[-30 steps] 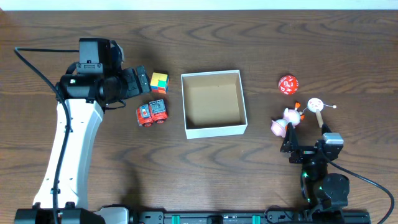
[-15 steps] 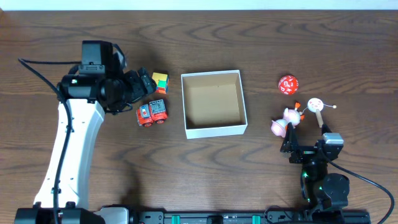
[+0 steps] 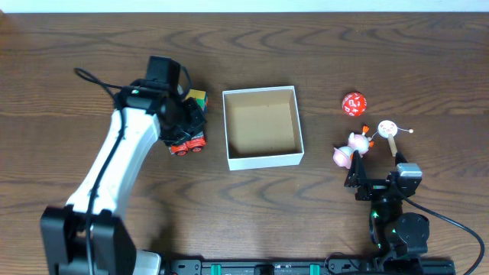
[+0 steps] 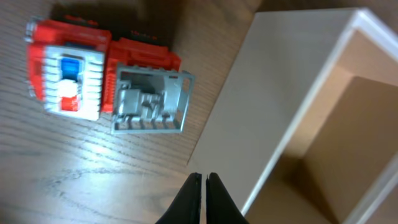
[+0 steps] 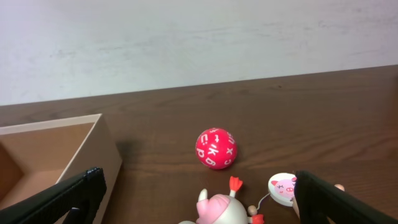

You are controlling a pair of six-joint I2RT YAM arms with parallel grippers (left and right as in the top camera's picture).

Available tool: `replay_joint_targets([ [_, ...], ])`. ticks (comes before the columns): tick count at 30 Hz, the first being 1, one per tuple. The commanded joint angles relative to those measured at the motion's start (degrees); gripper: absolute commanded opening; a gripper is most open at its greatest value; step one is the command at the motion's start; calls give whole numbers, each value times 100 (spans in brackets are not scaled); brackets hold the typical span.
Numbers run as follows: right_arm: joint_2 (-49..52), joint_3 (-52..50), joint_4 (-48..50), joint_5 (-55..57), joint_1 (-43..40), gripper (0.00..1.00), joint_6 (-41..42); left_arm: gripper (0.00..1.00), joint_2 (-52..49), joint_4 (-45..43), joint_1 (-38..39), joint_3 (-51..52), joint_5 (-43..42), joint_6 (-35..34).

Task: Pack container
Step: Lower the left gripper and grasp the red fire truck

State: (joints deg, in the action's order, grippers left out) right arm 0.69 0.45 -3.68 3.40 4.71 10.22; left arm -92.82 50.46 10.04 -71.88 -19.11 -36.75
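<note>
Cardboard container (image 3: 265, 160), white walls and brown inside, sits mid-table (image 3: 252, 221) in the overhead, with nothing in it yet. We see the left gripper (image 3: 195, 121) down by the red toy truck (image 3: 187, 142). A colour cube (image 3: 198, 96) is just behind, and both toys are just left of the container. The right gripper (image 3: 358, 176) rests near the front edge, beside a pink pig toy (image 3: 348, 151); a red ball (image 3: 354, 103) lies farther back.

Left wrist: fingers pressed together on nothing, tips over bare table between truck and the container's near wall.

Right wrist: fingers spread wide, nothing held. Ball and pig are ahead, container corner at left.

We judge the container light and fairly stiff, but dentable and likely to slide. If it needs moving, pinch one wall at the rim.
</note>
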Motion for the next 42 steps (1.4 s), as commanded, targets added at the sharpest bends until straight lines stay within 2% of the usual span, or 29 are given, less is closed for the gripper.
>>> replay_joint_targets([
  [1, -37, -13, -15, -2, -52, 99, -42, 6, -321, -81, 66, 37, 70, -302],
  [9, -37, -13, -15, -2, -52, 99, -42, 6, -723, -382, 70, 37, 98, -299],
  [18, -37, -13, -15, -2, -52, 99, -42, 5, -723, -490, 72, 37, 1029, -297],
  [30, -37, -13, -15, -2, -52, 99, -42, 6, -723, -46, 70, 39, 1069, -293],
  [37, -37, -13, -15, -2, -52, 99, -42, 6, -723, -13, 70, 37, 1104, 92],
  [42, -37, -13, -15, -2, -52, 99, -42, 6, -721, -22, 70, 37, 1735, 111],
])
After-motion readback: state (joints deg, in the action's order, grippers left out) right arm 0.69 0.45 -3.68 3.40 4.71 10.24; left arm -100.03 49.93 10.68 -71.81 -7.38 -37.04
